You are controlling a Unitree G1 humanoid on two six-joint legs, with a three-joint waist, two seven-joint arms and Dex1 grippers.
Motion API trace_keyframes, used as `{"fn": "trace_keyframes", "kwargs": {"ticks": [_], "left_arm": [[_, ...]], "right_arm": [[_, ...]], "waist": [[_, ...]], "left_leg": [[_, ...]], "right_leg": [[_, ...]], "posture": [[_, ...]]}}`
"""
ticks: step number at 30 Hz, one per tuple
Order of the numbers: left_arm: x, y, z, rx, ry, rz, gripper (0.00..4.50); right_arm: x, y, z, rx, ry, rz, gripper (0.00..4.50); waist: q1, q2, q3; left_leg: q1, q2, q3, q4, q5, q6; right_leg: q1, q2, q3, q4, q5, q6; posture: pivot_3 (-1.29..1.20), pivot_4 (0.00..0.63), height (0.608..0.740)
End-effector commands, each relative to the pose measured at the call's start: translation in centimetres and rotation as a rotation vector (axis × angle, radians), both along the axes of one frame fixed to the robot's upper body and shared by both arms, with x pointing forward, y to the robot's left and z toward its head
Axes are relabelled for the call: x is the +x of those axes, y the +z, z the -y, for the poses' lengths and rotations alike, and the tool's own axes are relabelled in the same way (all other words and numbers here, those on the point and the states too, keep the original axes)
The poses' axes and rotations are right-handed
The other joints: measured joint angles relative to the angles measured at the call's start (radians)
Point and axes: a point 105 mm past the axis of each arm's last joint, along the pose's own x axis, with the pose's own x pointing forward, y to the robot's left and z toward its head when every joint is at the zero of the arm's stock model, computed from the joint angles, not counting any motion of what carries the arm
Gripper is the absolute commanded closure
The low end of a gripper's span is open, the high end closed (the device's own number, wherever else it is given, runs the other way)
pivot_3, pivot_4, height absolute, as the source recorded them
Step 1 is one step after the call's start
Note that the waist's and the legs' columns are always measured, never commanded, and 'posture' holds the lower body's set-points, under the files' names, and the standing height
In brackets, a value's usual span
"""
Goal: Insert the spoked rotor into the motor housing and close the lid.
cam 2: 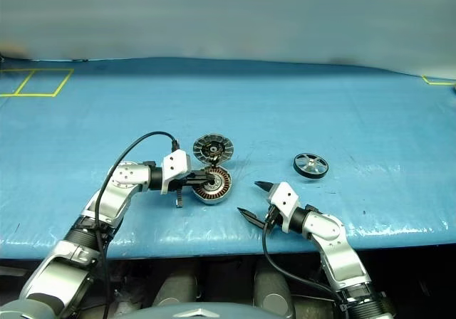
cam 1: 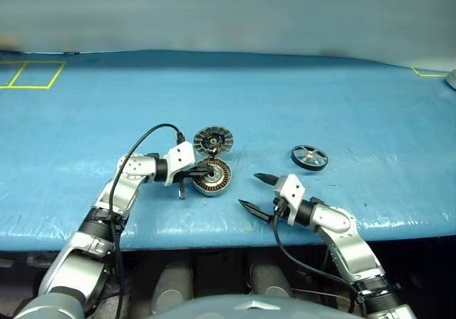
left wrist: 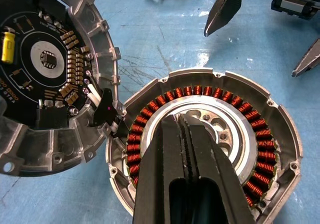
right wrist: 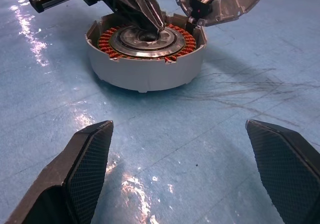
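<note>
**benchrat:** Where's everything sitting right now?

**coilwinder:** The squat round silver metal motor housing [cam 1: 213, 176] with the ring of copper-orange windings inside sits on the blue worktop [cam 1: 299, 98], open. Its round grey lid [cam 1: 213, 140] is flipped back on the hinge at the far edge, inner face up. From the left wrist view you can see a dark circuit board with little components and a yellow part on that inner face.

**benchrat:** And the rotor?

**coilwinder:** The flat silvery-spoked rotor [cam 1: 309, 157] with the black rim is lying flat on the worktop well off to the right of the housing, nothing touching it.

**benchrat:** What are the arms doing?

**coilwinder:** Left pincer [cam 1: 207, 168] has its two black fingers pressed together, tips poking down into the central opening of the housing, inside the winding ring. Not pinching anything that I can see, just the closed tips in the middle. Right pincer [cam 1: 257, 191] is spread wide, hovering low over the worktop near the front edge, pointing toward the housing with bare blue surface between its fingers.
</note>
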Motion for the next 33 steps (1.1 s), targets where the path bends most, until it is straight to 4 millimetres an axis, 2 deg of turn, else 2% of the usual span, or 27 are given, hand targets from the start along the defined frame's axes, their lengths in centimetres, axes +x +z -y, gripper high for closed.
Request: {"fn": "trace_keyframes", "kwargs": {"ticks": [1, 18, 23, 28, 33], "left_arm": [[-0.6, -1.3, -0.9, 0.14, -0.033, -0.019, 4.47], [-0.7, -0.8, -1.6, 0.288, -0.079, 0.002, 4.47], [0.1, -0.8, -2.0, 0.33, -0.049, 0.032, 4.47], [1.5, -0.7, -3.4, 0.379, 0.041, 0.098, 4.47], [2.3, 0.3, -2.8, 0.308, 0.081, 0.156, 4.47]], "right_arm": [[0.3, 0.7, -0.1, 0.001, 0.003, 0.035, 0.0], [0.5, 0.9, -0.3, -0.011, -0.006, 0.043, 0.0], [0.6, 0.9, -0.4, -0.012, -0.011, 0.046, 0.0], [0.6, 0.9, -0.4, -0.012, -0.013, 0.044, 0.0], [0.6, 1.0, -0.5, -0.015, -0.009, 0.045, 0.0]], "waist": [[0.0, 0.0, 0.0], [-0.003, 0.001, -0.001], [-0.002, 0.001, -0.001], [-0.003, 0.001, -0.001], [-0.004, 0.001, -0.001]], "left_leg": [[0.0, 0.0, 0.0, 0.0, 0.0, 0.0], [0.001, 0.001, 0.001, 0.0, 0.0, 0.0], [0.001, 0.0, 0.001, 0.0, 0.0, 0.0], [0.002, 0.001, 0.001, 0.0, 0.0, 0.0], [0.002, 0.001, 0.001, 0.0, 0.001, 0.002]], "right_leg": [[0.0, 0.0, 0.0, 0.0, 0.0, 0.0], [0.0, 0.0, 0.001, 0.003, -0.001, -0.001], [-0.001, 0.0, 0.001, 0.003, -0.001, -0.001], [0.0, 0.0, 0.001, 0.003, -0.001, -0.001], [0.0, 0.001, 0.001, 0.004, -0.001, -0.001]], "posture": [[0.0, 0.15, 0.74], [0.0, 0.15, 0.74], [0.0, 0.15, 0.74], [0.0, 0.15, 0.74], [0.0, 0.15, 0.74]]}}
